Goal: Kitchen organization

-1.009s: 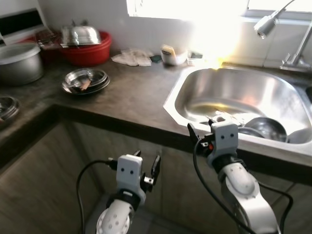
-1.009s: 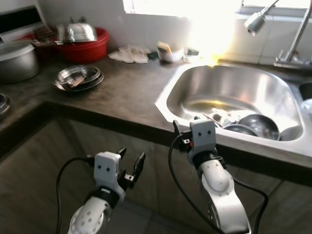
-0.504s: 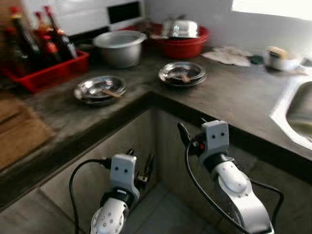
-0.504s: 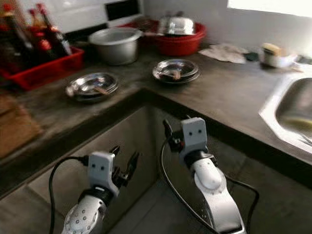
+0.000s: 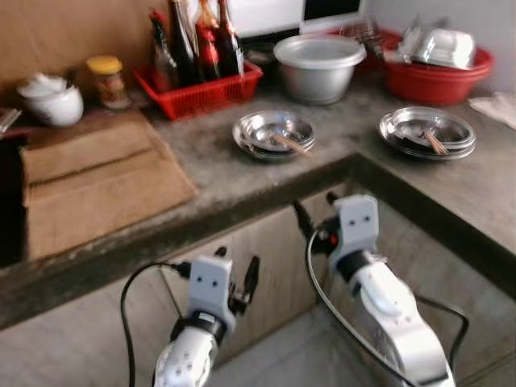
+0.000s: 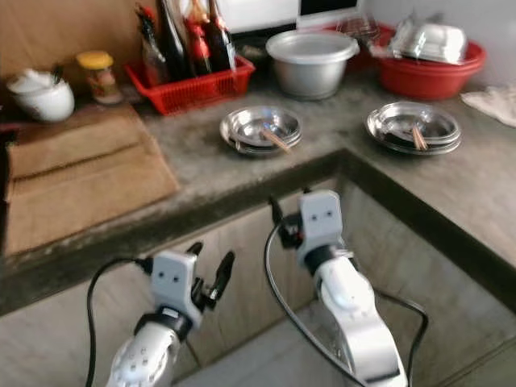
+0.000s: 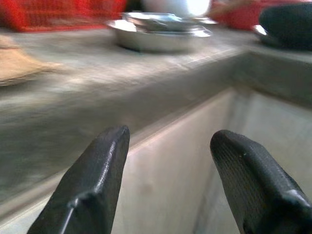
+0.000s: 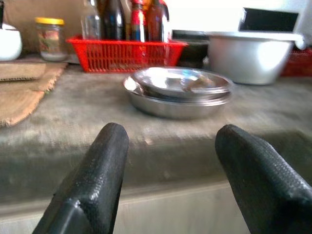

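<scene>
Right end effector (image 8: 168,180) agape | steel plates (image 8: 178,91) ahead | red crate (image 8: 127,53) behind

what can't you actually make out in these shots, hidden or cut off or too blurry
- Bottles in the red basket: tops cut off by the head views' upper edge; labels too blurred to read.
- Red tub: contents a blurred pale and metal heap, items unclear.
- Brown sticks across the two steel plate stacks: too small to identify.
- Yellow-lidded jar: label unreadable.
- Left wrist view: counter top smeared.
</scene>
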`<state>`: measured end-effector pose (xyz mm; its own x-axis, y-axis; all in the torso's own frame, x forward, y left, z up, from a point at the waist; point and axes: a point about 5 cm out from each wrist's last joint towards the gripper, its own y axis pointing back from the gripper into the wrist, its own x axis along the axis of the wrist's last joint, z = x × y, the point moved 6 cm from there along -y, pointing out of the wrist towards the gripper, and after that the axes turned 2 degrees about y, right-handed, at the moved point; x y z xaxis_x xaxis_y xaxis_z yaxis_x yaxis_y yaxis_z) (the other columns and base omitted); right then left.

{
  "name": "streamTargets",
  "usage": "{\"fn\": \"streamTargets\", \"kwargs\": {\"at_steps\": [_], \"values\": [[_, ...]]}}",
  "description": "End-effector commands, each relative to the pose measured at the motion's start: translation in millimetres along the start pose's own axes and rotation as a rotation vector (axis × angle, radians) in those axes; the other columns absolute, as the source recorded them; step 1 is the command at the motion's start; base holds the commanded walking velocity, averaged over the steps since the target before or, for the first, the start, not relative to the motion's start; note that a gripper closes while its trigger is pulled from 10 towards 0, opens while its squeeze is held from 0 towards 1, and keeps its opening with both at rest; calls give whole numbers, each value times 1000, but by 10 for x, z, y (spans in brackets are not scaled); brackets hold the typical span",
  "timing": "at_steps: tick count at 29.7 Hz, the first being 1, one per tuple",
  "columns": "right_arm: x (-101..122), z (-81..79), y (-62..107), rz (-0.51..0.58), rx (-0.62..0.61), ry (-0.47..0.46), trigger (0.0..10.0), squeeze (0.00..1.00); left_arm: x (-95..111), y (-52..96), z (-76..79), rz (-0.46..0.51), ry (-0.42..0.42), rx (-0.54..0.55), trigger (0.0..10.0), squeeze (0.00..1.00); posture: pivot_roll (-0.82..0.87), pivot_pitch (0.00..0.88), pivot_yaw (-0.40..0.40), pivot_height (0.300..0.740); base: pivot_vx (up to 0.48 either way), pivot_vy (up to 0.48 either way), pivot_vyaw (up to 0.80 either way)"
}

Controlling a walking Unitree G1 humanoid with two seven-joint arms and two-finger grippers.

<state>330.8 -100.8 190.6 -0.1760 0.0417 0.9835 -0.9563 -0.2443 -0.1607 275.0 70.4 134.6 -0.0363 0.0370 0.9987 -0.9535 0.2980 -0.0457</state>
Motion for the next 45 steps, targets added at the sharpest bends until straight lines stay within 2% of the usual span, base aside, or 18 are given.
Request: {"fn": "streamTargets", "kwargs": {"at_steps": [1, 20, 21, 28, 29, 30, 32, 36, 45], "values": [[37, -91, -38, 10, 33, -13, 10000, 0, -59, 35, -82, -30, -5, 35, 10000, 0, 52, 84, -39, 740, 0, 0, 800], [-13, -11, -68, -20, 12, -13, 10000, 0, -64, 30, -72, -33, -4, 31, 10000, 0, 52, 89, -38, 740, 0, 0, 84], [-46, 3, -62, -32, 5, -7, 10000, 1000, -67, 30, -63, -36, -2, 26, 10000, 0, 52, 90, -41, 740, 0, 0, 0], [-117, 68, -55, -58, -32, 19, 10000, 1000, -42, 27, -14, -25, -2, -8, 10000, 0, 54, 91, -40, 740, 0, 0, 0], [-157, 92, -70, -77, -46, 18, 10000, 702, 30, 25, 55, 14, -3, -41, 10000, 0, 54, 91, -40, 740, 0, 0, 0], [-188, 132, -94, -91, -71, 21, 10000, 0, 87, 26, 116, 46, 3, -73, 10000, 0, 51, 90, -39, 740, 0, 0, 0], [-206, 212, -168, -99, -124, 1, 10000, 0, 146, 37, 216, 82, 20, -130, 10000, 0, 54, 86, -39, 740, 0, 0, 0], [-197, 278, -241, -99, -164, -44, 10000, 0, 166, 50, 275, 93, 15, -163, 10000, 0, 59, 83, -43, 740, 0, 0, 0], [-9, 379, -403, -22, -207, -90, 10000, 0, 155, 66, 274, 100, 13, -166, 10000, 0, 63, 73, -42, 740, 0, 0, 0]]}}
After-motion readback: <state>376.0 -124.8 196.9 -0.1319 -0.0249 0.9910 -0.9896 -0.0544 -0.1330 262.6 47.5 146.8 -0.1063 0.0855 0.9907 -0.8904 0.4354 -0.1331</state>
